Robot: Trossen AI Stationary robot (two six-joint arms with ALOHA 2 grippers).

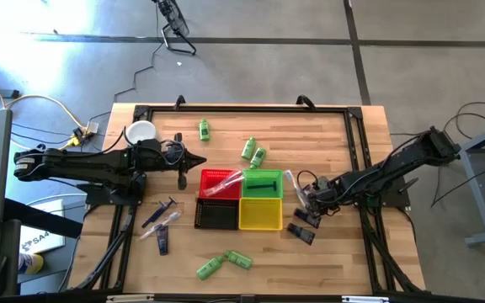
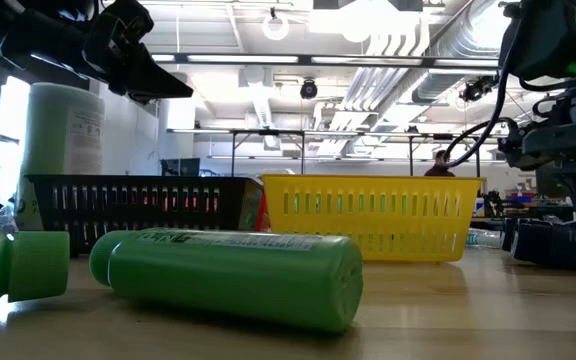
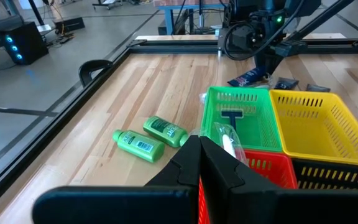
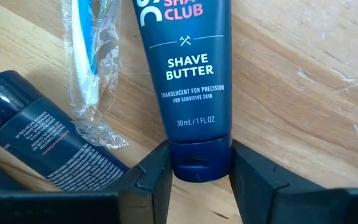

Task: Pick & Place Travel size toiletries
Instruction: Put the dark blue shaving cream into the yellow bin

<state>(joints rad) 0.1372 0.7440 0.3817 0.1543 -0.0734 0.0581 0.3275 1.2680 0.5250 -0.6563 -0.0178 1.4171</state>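
My right gripper [image 1: 304, 200] is down at the table right of the baskets, over the dark blue tubes. In the right wrist view it is shut on a "shave butter" tube [image 4: 185, 68]. Beside that tube lie another dark tube [image 4: 36, 140] and a toothbrush in clear wrap [image 4: 89, 56]. My left gripper [image 1: 195, 160] is shut and holds nothing; it hovers just left of the red basket [image 1: 217, 178]. A clear toothbrush pack [image 1: 228, 184] leans across the red basket, and a razor [image 1: 262, 183] lies in the green basket [image 1: 276, 192]. Green bottles [image 1: 253, 152] lie on the wood. My right gripper has the shave butter tube by its cap [image 4: 201, 163], at the tube's end, pinched between the two fingers [image 4: 154, 177]. The fingers come from above and lie along the tube's line. The tube lies flat on the table.
The black basket [image 1: 215, 215] and the yellow basket [image 1: 260, 215] sit nearer than the red and green ones. A white cup [image 1: 141, 132] stands by the left arm. Tubes and sticks [image 1: 162, 223] lie left of the baskets, green bottles [image 2: 228, 275] near the front edge, and more dark tubes [image 1: 302, 233] on the right.
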